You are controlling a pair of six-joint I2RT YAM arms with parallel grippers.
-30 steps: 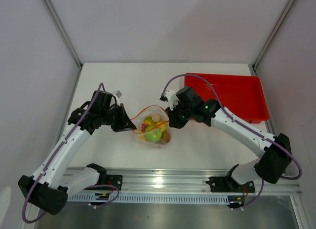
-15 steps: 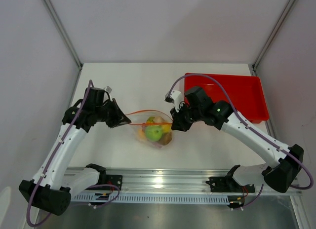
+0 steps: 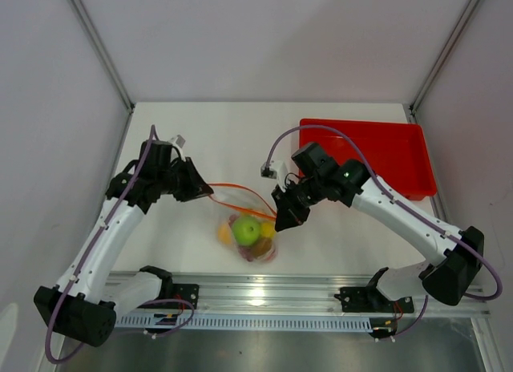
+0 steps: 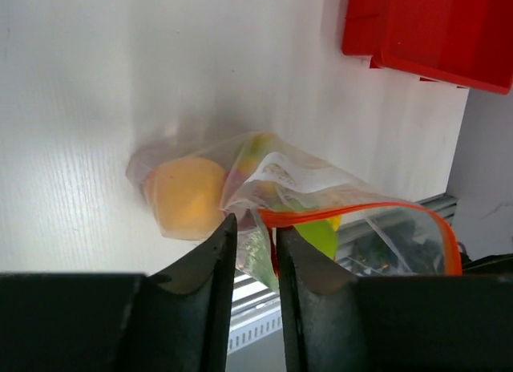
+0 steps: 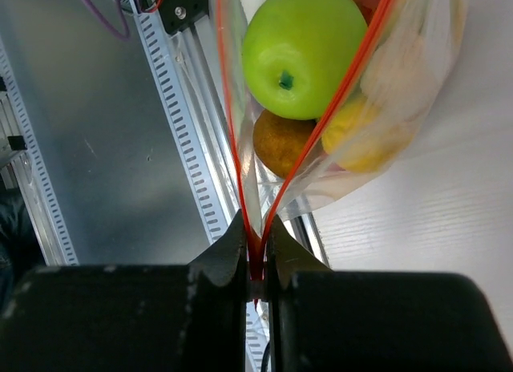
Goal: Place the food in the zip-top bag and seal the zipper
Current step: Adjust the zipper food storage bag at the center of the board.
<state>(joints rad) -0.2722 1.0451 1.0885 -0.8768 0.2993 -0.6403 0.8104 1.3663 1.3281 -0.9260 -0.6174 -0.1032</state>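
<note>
The clear zip-top bag (image 3: pixel 248 236) hangs between my two grippers, low over the table's near part. The food is inside it: a green apple (image 5: pixel 303 50), a brown fruit (image 5: pixel 279 143) and yellow pieces (image 5: pixel 361 135). An orange fruit (image 4: pixel 188 197) also shows through the film. The orange-red zipper (image 3: pixel 240 200) runs as two separate lines from gripper to gripper, so the mouth gapes. My right gripper (image 5: pixel 256 228) is shut on the zipper's end. My left gripper (image 4: pixel 256 228) stands slightly open, with the bag's other corner and zipper (image 4: pixel 321 216) loose between its fingers.
A red tray (image 3: pixel 385 159) lies at the back right, behind the right arm, and shows at the top right of the left wrist view as the red tray (image 4: pixel 433 27). The metal rail (image 3: pixel 264 296) runs along the near edge just beyond the bag.
The left jaws have parted a little around the bag's corner. The right gripper has moved nearer and higher, and the bag with the fruit has sagged toward the near edge.
</note>
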